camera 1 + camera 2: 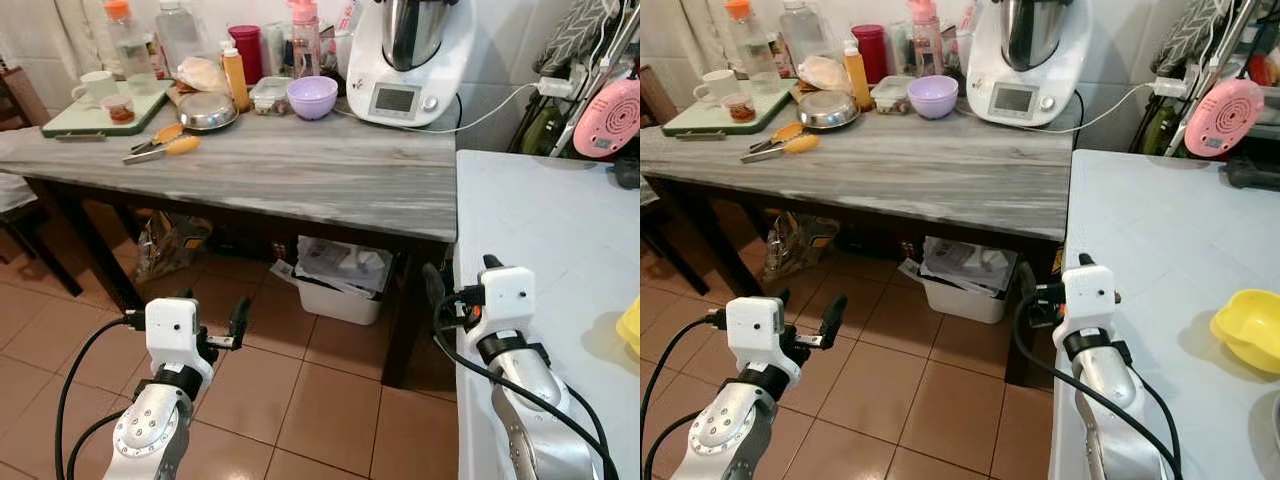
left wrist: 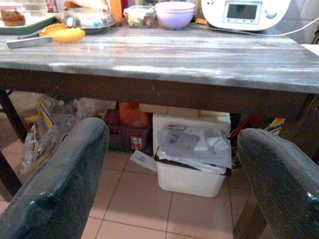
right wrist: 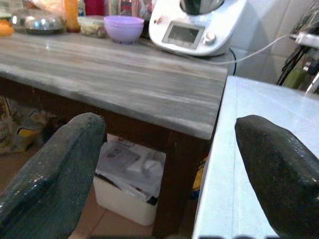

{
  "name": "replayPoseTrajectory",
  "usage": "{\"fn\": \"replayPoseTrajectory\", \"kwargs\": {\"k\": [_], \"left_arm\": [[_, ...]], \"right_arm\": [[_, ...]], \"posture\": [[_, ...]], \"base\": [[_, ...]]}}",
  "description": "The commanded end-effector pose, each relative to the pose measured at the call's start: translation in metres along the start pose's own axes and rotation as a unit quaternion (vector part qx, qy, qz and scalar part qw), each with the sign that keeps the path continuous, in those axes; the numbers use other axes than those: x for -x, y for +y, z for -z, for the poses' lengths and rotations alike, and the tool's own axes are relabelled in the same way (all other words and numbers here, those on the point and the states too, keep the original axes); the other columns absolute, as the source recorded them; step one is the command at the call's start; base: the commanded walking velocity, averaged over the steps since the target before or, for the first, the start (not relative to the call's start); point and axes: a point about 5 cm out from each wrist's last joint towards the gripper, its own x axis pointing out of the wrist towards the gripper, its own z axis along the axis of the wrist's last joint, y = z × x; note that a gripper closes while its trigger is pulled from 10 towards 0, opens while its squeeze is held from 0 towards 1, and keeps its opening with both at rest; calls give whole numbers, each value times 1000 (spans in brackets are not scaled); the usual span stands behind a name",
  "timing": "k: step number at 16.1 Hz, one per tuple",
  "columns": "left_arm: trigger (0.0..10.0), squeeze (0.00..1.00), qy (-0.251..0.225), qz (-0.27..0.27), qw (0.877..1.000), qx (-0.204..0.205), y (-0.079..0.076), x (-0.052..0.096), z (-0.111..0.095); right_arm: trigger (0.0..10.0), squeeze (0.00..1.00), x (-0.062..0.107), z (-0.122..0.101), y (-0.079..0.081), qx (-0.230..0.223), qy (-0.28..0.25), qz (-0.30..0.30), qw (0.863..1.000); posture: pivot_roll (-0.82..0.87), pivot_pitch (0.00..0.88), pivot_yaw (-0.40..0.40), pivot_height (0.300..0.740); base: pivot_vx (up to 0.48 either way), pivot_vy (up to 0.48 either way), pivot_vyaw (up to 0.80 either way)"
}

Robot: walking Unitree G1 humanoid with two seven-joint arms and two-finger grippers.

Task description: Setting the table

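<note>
Both hands were held low and forward, fingers spread, nothing grasped: left hand [image 1: 212,325] at lower left over the tiled floor [image 1: 300,400], right hand [image 1: 1040,300] at lower centre-right, at the near edge of the white surface [image 1: 1160,220]. Tableware was seen at the far edge of the grey surface [image 1: 320,175], upper centre: a purple bowl [image 1: 312,97], with a metal bowl [image 1: 207,110] to its left. A yellow bowl [image 1: 1250,330] sat on the white surface, at the right edge of the right eye view. The purple bowl was judged light, rigid, smooth, likely plastic; best taken by pinching the rim, one finger inside. The metal bowl was judged slippery, its rim thin. Neither bowl was within reach of a hand yet.
</note>
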Motion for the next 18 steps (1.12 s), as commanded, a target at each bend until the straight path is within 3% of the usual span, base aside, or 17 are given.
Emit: {"fn": "replayPoseTrajectory", "kwargs": {"k": [1, 18], "left_arm": [[10000, 0, 0, -2, 1000, 1, 0, 0, -2], [10000, 0, 21, -1, 1000, -4, 1, 1, 5]], "right_arm": [[10000, 0, -2, -4, 2, 0, -5, -5, 1000], [10000, 0, -5, -4, 6, -5, 1, -7, 1000]], "posture": [[-141, 0, 51, 740], [-136, 0, 55, 740]], "base": [[-274, 0, 0], [-277, 0, 0]]}}
